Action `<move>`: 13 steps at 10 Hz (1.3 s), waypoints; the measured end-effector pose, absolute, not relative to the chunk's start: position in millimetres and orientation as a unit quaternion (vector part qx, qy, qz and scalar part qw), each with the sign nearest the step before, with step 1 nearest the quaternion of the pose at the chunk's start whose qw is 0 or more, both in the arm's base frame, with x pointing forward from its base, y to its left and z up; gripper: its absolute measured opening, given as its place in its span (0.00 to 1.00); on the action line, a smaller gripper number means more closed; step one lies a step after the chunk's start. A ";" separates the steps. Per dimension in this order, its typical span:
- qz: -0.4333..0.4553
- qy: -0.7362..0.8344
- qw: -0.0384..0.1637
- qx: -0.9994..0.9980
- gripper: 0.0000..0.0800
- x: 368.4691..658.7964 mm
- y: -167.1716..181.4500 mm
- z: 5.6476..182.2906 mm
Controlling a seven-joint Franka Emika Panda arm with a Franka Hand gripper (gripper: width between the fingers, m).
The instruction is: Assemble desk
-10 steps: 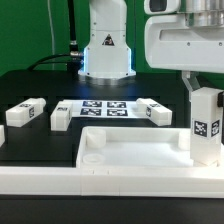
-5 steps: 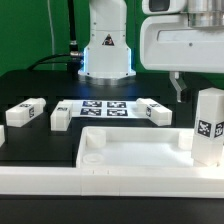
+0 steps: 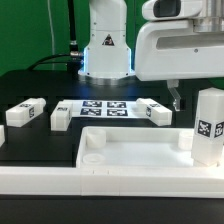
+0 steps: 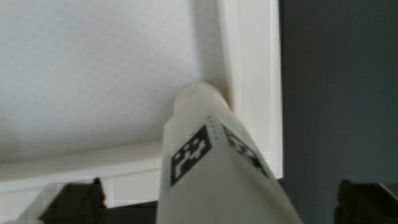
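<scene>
Desk, partly assembled; directions are read as a clock face laid over the exterior view, centred on the tabletop. The white tray-like tabletop (image 3: pixel 140 160) lies flat at the near edge of the black table (image 3: pixel 30 140), rim up. Leg one (image 3: pixel 207 125) stands upright in the 3 o'clock corner socket; whether it is fully seated cannot be told. The corner socket (image 3: pixel 90 155) at 9 o'clock is empty. Leg two (image 3: pixel 155 112) lies at 12 o'clock, and leg three (image 3: pixel 60 115) and leg four (image 3: pixel 25 112) lie at 10 o'clock, all flat and apart from the tray. By this count one leg is placed and three remain. The gripper (image 4: pixel 222 205) hangs over leg one with its jaws spread wide on either side of the leg, gripping nothing. The marker board (image 3: pixel 100 107) lies at 11 o'clock between legs two and three. Open room: the tray floor and the table toward 9 o'clock. Edges to mind: the raised rim, leg one itself, and the white border bar (image 3: pixel 30 180) at 8 o'clock.
</scene>
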State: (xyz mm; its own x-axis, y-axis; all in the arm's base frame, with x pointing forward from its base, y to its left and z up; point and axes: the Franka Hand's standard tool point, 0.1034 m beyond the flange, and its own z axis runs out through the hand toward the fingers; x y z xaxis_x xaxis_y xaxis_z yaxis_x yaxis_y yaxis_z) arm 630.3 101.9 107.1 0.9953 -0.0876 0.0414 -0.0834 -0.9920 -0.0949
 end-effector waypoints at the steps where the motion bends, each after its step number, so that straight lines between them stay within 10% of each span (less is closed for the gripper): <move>1: -0.024 0.003 0.041 -0.999 0.81 630.2 101.6 107.3; 8: -0.037 -0.228 0.003 -0.973 0.79 638.6 103.1 116.2; 10: -0.036 -0.228 0.003 -0.973 0.63 638.3 103.1 115.4; 11: -0.036 -0.228 0.003 -0.973 0.37 638.2 103.2 115.3; 13: -0.036 -0.217 0.004 -0.975 0.36 638.1 103.1 115.1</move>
State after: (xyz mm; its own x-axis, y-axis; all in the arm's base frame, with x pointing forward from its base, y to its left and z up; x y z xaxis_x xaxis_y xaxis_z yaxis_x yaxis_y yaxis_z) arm 638.1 103.1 115.1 0.9030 0.4236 0.0716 0.4241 -0.9056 0.0083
